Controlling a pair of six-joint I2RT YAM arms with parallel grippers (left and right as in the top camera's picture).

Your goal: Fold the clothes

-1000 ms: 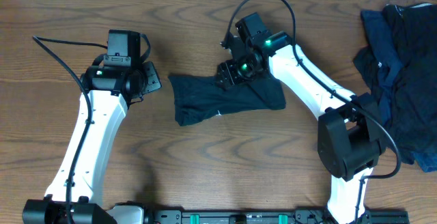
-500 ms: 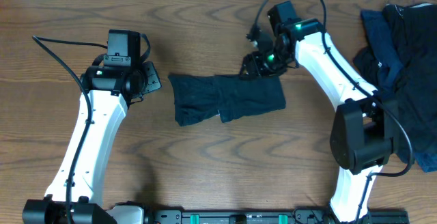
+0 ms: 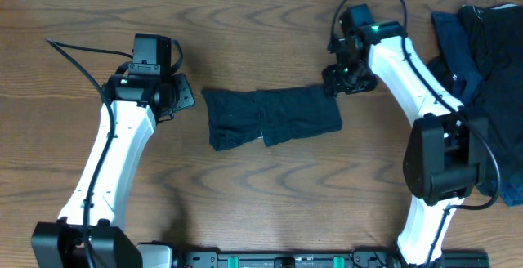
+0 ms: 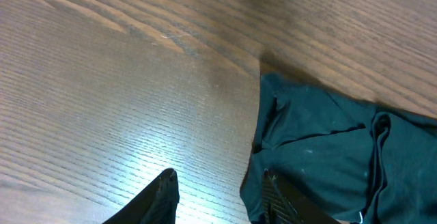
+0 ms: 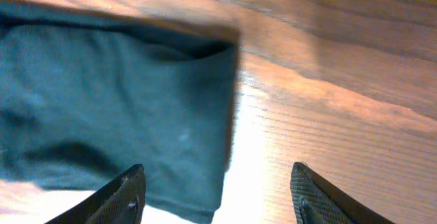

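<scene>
A dark navy garment (image 3: 270,117) lies folded into a strip at the table's middle, one layer overlapping the other. My left gripper (image 3: 183,96) hovers just off its left end, open and holding nothing; in the left wrist view the left gripper (image 4: 217,186) has one fingertip (image 4: 273,190) above the cloth's (image 4: 321,149) edge. My right gripper (image 3: 335,83) stands open at the garment's upper right corner. In the right wrist view the right gripper (image 5: 217,183) straddles the cloth's (image 5: 116,94) right edge, nothing gripped. More clothes (image 3: 482,72) lie heaped at the far right.
The wooden table (image 3: 270,203) is bare in front of the garment. The heap of dark clothes lies close behind the right arm's elbow. Cables loop above both wrists near the table's back edge.
My right gripper has moved right from over the garment's middle to its right end, leaving the cloth lying folded. The left arm has barely shifted.
</scene>
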